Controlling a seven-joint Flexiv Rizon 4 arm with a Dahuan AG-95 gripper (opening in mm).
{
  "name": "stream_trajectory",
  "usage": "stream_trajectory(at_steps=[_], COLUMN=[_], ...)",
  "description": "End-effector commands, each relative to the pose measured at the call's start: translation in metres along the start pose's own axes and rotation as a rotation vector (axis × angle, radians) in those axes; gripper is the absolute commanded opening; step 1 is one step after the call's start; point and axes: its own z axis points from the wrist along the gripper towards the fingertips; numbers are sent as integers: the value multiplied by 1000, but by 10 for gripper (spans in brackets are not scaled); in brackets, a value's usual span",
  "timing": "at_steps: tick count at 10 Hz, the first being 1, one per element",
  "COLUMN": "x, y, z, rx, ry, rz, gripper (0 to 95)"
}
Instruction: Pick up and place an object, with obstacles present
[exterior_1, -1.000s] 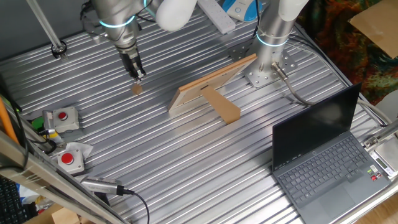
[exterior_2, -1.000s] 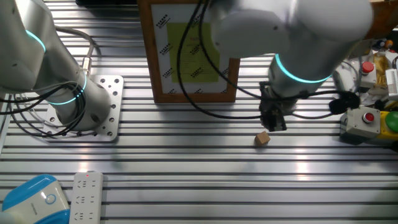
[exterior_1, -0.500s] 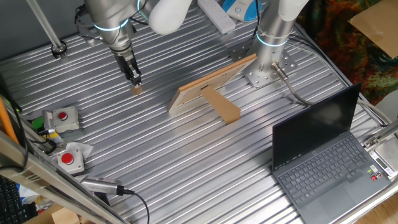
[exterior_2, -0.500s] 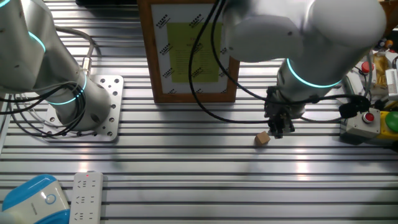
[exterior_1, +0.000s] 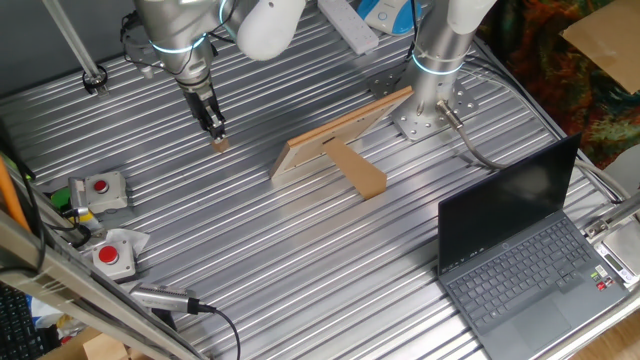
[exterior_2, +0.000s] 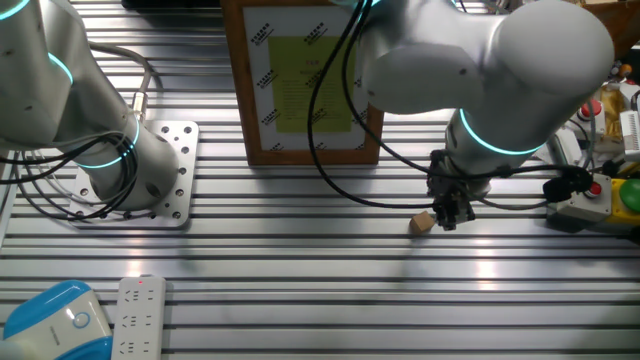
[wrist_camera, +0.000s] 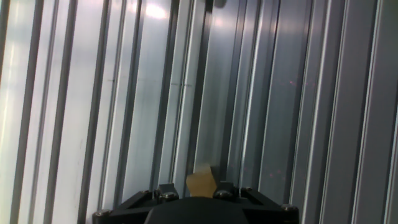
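Note:
The tiny tan wooden cube (exterior_1: 221, 143) lies on the ribbed metal table, left of the obstacles; it also shows in the other fixed view (exterior_2: 423, 222). My gripper (exterior_1: 214, 128) hangs low above it, fingertips well clear of the table. In the hand view the cube (wrist_camera: 200, 180) sits at the bottom edge, between the two finger mounts, which stand apart. The jaws look open, with nothing held. The obstacles form a T: a light-wood panel (exterior_1: 340, 132) on edge and a brown bar (exterior_1: 358, 171) against its middle.
A second arm's base (exterior_1: 432, 110) stands behind the panel. A black open laptop (exterior_1: 520, 245) is at the right. Two red-button boxes (exterior_1: 98, 189) sit at the left edge. A power strip and a blue device (exterior_2: 60, 318) lie at the far side.
My gripper has come down and shifted slightly, still above the cube. The cube and the obstacles have not moved.

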Motion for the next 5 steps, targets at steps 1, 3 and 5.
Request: stream_trajectory(at_steps=[1,3,5], x=[0,0,0], y=[0,0,0], z=[0,0,0], rx=[6,4,2], ry=[-2,-10,-5], rz=[5,23,32], gripper=[380,380,380])
